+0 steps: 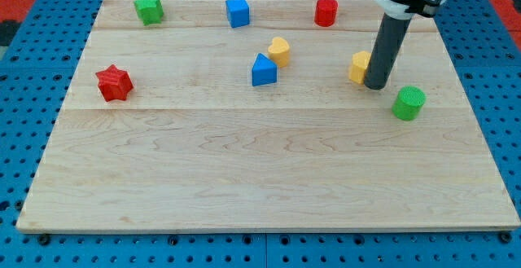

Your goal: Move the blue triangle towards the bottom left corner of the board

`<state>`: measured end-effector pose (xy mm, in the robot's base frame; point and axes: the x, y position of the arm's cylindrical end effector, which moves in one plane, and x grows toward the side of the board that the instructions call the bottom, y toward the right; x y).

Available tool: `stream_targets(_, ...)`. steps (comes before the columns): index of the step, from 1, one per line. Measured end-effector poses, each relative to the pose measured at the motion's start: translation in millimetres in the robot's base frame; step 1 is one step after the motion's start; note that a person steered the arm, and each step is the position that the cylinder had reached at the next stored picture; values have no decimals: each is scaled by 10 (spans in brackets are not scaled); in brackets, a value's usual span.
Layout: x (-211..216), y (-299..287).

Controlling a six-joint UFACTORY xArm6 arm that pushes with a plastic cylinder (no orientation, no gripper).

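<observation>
The blue triangle lies on the wooden board, a little above its middle. A yellow block sits just up and to the right of it, touching it. My tip rests on the board far to the right of the blue triangle. It stands right beside a second yellow block, partly hiding that block's right side. The board's bottom left corner lies far from the triangle, down and to the left.
A red star lies at the left. A green star, a blue cube and a red cylinder line the top edge. A green cylinder sits right of my tip. Blue pegboard surrounds the board.
</observation>
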<state>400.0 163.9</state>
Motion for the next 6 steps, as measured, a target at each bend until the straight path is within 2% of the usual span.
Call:
stream_targets(2,-214,431)
stream_targets(3,-5,457)
stream_targets(6,13,465)
